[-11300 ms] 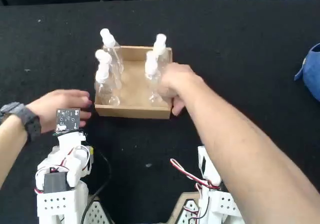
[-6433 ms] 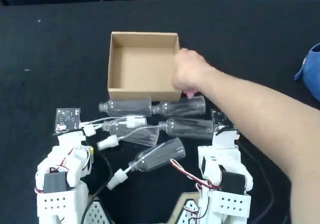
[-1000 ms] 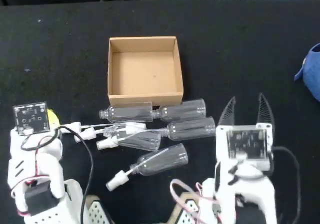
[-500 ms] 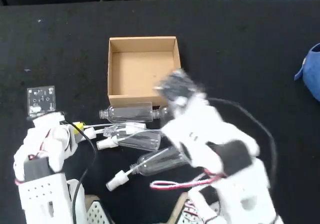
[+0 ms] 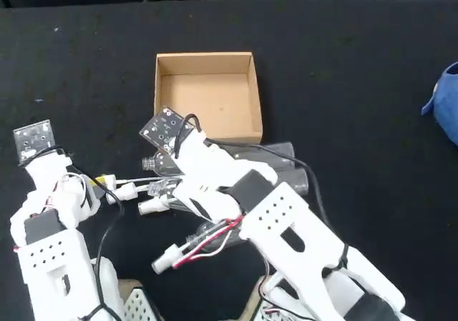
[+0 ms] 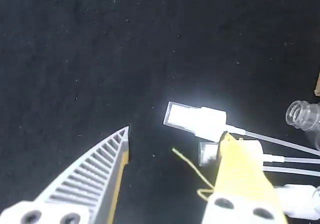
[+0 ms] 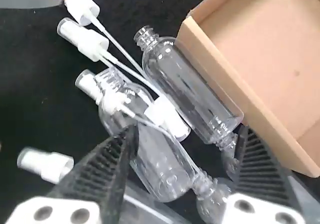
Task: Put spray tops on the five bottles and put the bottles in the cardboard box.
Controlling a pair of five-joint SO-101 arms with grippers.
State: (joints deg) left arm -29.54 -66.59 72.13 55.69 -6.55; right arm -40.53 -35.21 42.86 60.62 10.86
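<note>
The cardboard box (image 5: 207, 96) (image 7: 265, 54) stands empty. Several clear bottles lie on their sides in front of it, including an uncapped bottle (image 7: 187, 92) (image 5: 159, 165) beside the box wall. Another bottle (image 7: 150, 156) has loose spray tops (image 7: 80, 34) and their tubes across it. My right gripper (image 7: 189, 130) hovers open above these bottles, holding nothing; its arm (image 5: 229, 185) reaches across the pile. My left gripper (image 6: 175, 134) is open low over the table, close to two loose spray tops (image 6: 195, 120) (image 5: 118, 191). One bottle (image 5: 215, 234) carries a spray top (image 5: 164, 257).
Black cloth covers the table (image 5: 358, 85). A blue object (image 5: 445, 103) lies at the right edge. The left arm's base (image 5: 57, 264) stands at the front left. Open table lies left of the box and on the right side.
A person's hands emptied the box and laid the bottles down, then left. In the last half second my right arm swung left over the bottles, and the left arm shifted slightly left.
</note>
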